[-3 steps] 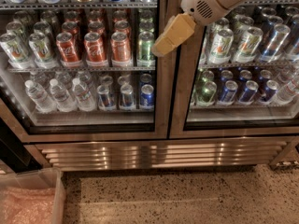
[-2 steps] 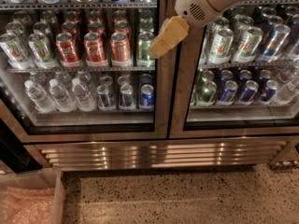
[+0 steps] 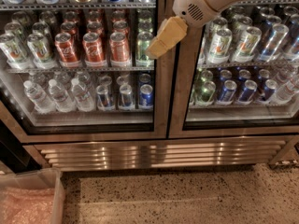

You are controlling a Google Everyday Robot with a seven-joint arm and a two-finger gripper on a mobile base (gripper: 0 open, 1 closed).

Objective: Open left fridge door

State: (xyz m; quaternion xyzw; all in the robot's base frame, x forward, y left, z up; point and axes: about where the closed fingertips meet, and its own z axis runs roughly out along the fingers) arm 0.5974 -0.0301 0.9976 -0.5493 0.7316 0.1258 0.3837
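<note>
The left fridge door (image 3: 160, 107) is a tall glass pane in a brushed steel frame, and it stands closed. Behind the glass are shelves of cans (image 3: 93, 45) and water bottles (image 3: 58, 94). My gripper (image 3: 166, 36), tan-coloured on a white arm (image 3: 205, 1), reaches in from the upper right. It sits in front of the door's right frame edge, at the seam with the right door (image 3: 180, 101). I cannot tell whether it touches the frame.
The right glass door is also closed, with cans behind it. A steel vent grille (image 3: 159, 155) runs below both doors. A clear plastic bin (image 3: 28, 199) stands on the speckled floor (image 3: 187, 199) at the bottom left.
My gripper has shifted slightly to the left, toward the left door's edge. The doors have not moved.
</note>
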